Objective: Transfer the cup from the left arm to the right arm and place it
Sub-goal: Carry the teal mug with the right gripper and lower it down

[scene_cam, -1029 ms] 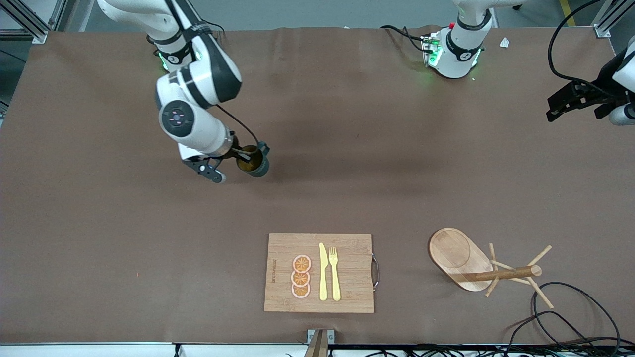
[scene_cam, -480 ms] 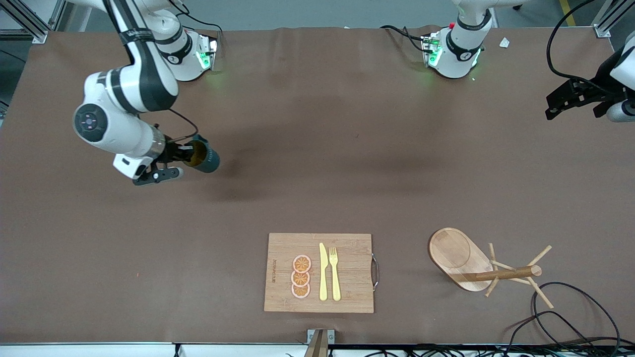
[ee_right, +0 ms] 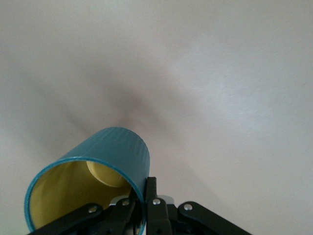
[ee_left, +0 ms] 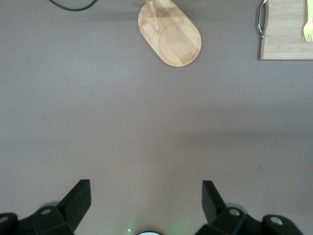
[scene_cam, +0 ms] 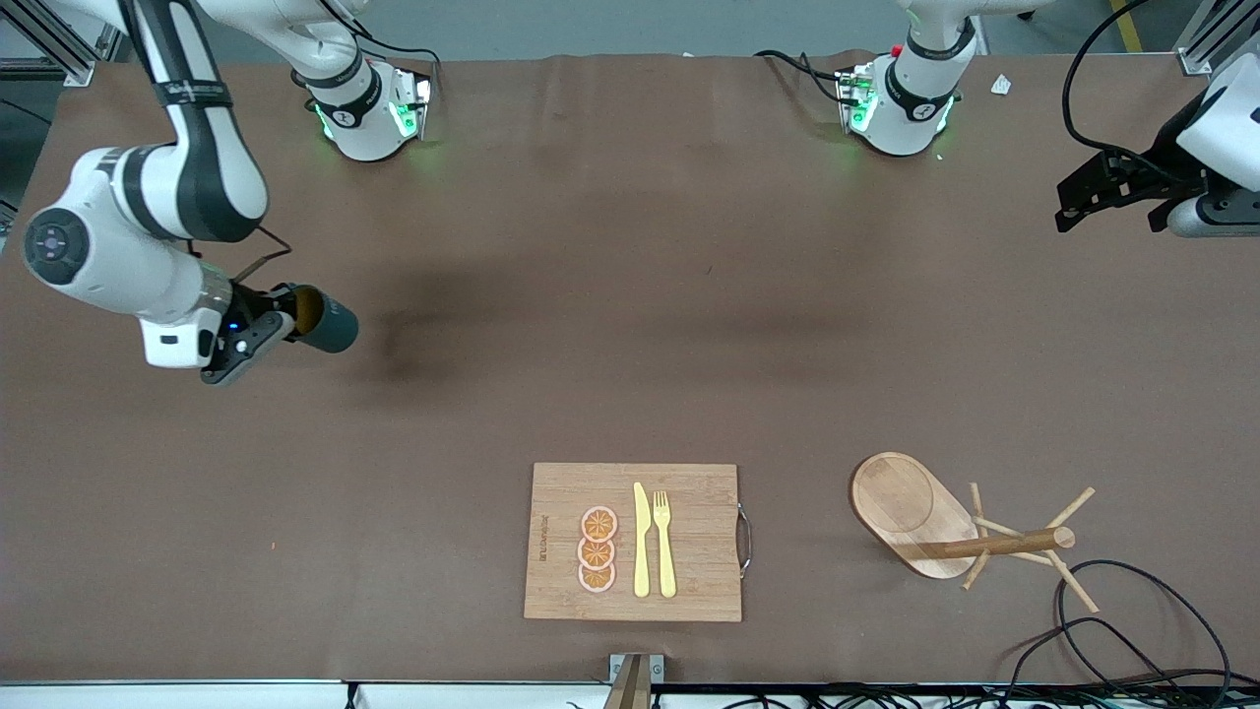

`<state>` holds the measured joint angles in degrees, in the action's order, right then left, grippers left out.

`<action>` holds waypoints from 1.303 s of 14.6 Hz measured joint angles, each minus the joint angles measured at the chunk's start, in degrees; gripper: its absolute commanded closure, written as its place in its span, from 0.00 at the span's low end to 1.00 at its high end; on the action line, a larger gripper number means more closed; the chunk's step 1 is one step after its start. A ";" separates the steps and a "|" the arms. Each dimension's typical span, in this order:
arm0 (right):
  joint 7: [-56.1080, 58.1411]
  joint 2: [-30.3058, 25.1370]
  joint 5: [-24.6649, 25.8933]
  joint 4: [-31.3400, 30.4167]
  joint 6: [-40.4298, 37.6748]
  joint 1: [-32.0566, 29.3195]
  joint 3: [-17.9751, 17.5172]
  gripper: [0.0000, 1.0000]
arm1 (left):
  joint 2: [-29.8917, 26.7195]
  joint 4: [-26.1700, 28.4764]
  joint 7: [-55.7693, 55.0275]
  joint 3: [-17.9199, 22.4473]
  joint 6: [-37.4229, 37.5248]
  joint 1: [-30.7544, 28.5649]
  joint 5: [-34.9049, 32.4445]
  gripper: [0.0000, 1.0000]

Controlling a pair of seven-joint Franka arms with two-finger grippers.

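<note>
The cup is a dark teal mug with a yellowish inside, held tilted on its side in the air. My right gripper is shut on its rim, over bare table toward the right arm's end. In the right wrist view the cup shows its ribbed wall and open mouth, and the right gripper pinches the rim with one finger inside and one outside. The handle is hidden. My left gripper is open and empty, waiting high over bare table at the left arm's end. In the left wrist view the left gripper holds nothing.
A wooden cutting board with a yellow knife, fork and orange slices lies near the front camera's edge. A wooden mug tree stands upright beside it toward the left arm's end. It also shows in the left wrist view. Black cables lie near it.
My right arm has swung toward its own end of the table, carrying the cup with it. The left gripper has shifted only slightly.
</note>
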<state>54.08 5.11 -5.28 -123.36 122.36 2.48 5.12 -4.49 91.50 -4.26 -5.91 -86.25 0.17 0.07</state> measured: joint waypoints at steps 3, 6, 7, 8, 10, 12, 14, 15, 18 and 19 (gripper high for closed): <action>14.85 1.77 0.26 -0.89 4.69 -3.38 0.01 1.00 | -0.02 0.01 0.00 -0.05 0.00 0.56 0.01 0.00; 24.61 5.37 2.55 -1.01 9.68 -4.57 -0.02 1.00 | -0.08 0.02 0.00 -0.02 0.00 0.55 0.01 0.00; 27.06 6.61 3.26 -1.02 11.00 -4.77 -0.02 1.00 | -0.12 0.02 0.00 -0.02 0.00 0.55 0.01 0.00; 29.24 7.69 3.90 -1.02 11.99 -4.87 -0.02 1.00 | -0.14 0.02 0.00 -0.01 0.00 0.55 0.01 0.00; 32.20 9.49 5.16 -1.01 13.04 -4.89 -0.03 1.00 | -0.19 0.02 0.00 0.10 0.00 0.53 -0.01 0.00; 33.43 10.65 5.60 -1.01 13.48 -4.89 -0.06 1.00 | -0.31 0.02 0.00 0.25 0.04 0.37 -0.04 0.00; 34.24 11.01 6.05 -1.00 14.04 -4.89 -0.14 1.00 | -0.41 0.02 0.00 0.29 0.09 0.29 -0.04 0.00; 34.32 11.07 6.91 -1.00 14.33 -4.89 -0.20 1.00 | -0.43 0.02 0.00 0.28 0.13 0.29 -0.04 0.00; 34.64 11.53 8.20 -1.46 16.66 -4.89 -0.46 1.00 | -0.44 0.02 0.00 0.28 0.26 0.29 -0.04 0.00; 34.85 11.75 8.30 -2.11 18.25 -4.88 -0.55 1.00 | -0.45 0.02 0.00 0.28 0.27 0.29 -0.04 0.00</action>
<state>88.93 16.87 3.02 -125.47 140.60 -2.40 4.57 -4.94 91.52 -4.26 -5.63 -85.99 0.46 0.03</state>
